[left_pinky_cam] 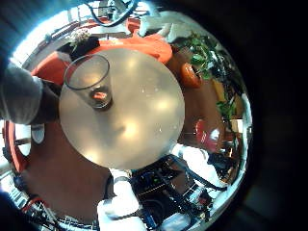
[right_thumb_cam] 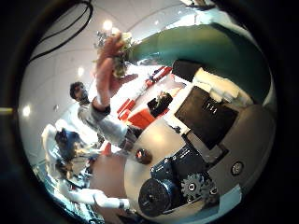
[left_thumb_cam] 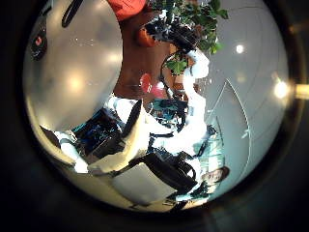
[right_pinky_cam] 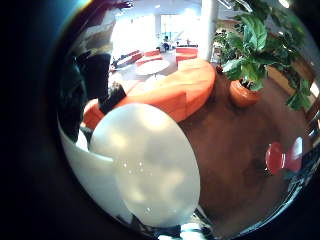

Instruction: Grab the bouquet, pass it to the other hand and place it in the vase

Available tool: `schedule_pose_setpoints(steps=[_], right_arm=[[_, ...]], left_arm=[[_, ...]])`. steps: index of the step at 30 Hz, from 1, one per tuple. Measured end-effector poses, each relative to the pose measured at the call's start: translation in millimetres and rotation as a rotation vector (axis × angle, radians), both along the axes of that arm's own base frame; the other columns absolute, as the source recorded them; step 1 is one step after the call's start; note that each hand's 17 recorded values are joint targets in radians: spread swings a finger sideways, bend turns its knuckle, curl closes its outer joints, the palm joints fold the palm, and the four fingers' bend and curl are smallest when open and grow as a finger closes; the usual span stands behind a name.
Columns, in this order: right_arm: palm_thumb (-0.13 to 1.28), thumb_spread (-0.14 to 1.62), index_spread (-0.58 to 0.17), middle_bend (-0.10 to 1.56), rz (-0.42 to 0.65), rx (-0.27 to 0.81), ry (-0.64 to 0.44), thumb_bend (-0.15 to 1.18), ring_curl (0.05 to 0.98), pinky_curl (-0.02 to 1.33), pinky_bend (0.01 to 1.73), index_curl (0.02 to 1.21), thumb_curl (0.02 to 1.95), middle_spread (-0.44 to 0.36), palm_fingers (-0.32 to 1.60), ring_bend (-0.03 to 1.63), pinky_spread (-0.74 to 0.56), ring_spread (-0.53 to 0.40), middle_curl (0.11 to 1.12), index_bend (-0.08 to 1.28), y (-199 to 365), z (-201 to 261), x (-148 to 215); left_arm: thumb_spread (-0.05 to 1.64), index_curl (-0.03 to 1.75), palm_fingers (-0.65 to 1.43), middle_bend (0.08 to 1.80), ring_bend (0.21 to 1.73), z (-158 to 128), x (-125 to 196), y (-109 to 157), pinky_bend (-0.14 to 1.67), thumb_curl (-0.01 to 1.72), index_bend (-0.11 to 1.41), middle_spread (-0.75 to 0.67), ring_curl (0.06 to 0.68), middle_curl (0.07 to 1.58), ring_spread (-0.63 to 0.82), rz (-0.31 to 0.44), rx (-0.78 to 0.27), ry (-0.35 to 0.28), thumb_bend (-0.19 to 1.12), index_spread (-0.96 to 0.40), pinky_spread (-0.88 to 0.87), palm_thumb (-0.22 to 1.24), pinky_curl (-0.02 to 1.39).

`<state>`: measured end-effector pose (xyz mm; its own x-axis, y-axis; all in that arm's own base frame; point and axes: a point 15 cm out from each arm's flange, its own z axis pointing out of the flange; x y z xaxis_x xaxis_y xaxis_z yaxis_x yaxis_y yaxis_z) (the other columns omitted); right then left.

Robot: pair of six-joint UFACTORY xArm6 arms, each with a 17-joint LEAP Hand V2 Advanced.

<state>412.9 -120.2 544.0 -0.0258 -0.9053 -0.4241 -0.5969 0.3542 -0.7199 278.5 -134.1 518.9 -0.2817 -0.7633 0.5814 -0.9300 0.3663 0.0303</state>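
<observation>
A person's raised hand holds the bouquet (right_thumb_cam: 111, 49) up in the air, away from the table, as seen from my right palm. My right hand (right_thumb_cam: 201, 140) shows its own fingers stretched along the view's edge, with the bouquet between them. A clear glass vase (left_pinky_cam: 90, 81) stands upright near the rim of the round table (left_pinky_cam: 135, 125), under my left palm and empty as far as I can see. My left hand (left_thumb_cam: 145, 155) hangs above the table with relaxed fingers that hold nothing. The same table top (right_pinky_cam: 150, 165) lies below my right palm.
A person's sleeve (left_pinky_cam: 19, 96) is at the table's rim beside the vase. A long sofa (right_pinky_cam: 175, 90) and a potted plant (right_pinky_cam: 245, 50) stand on the floor beyond the table. Part of the other arm (right_thumb_cam: 93, 198) shows low in the right thumb side view.
</observation>
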Motion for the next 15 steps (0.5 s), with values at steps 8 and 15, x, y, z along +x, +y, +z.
schedule_pose_setpoints(steps=[8, 15], right_arm=[[1.09, 0.85, -0.234, 1.36, -0.026, 0.033, -0.019, 0.05, 0.725, 1.02, 1.18, 0.98, 1.31, -0.127, 1.13, 1.46, -0.18, -0.190, 0.85, 1.14, -14, 4, -5], [1.10, 0.86, -0.231, 1.36, -0.013, 0.141, -0.062, 0.04, 0.722, 1.03, 1.17, 0.97, 1.34, -0.126, 1.13, 1.46, -0.18, -0.189, 0.84, 1.14, -10, 17, -8]], left_arm=[[1.15, 0.38, 0.21, 0.20, 0.48, 2, -1, -4, 0.18, 0.30, 0.19, 0.36, 0.180, 0.37, 0.53, -0.007, 0.002, 0.002, -0.02, 0.10, 0.49, 0.31, 0.26], [1.15, 0.39, 0.21, 0.20, 0.48, -1, 1, -1, 0.18, 0.30, 0.19, 0.36, 0.180, 0.37, 0.53, -0.001, 0.005, 0.005, -0.02, 0.10, 0.49, 0.31, 0.26]])
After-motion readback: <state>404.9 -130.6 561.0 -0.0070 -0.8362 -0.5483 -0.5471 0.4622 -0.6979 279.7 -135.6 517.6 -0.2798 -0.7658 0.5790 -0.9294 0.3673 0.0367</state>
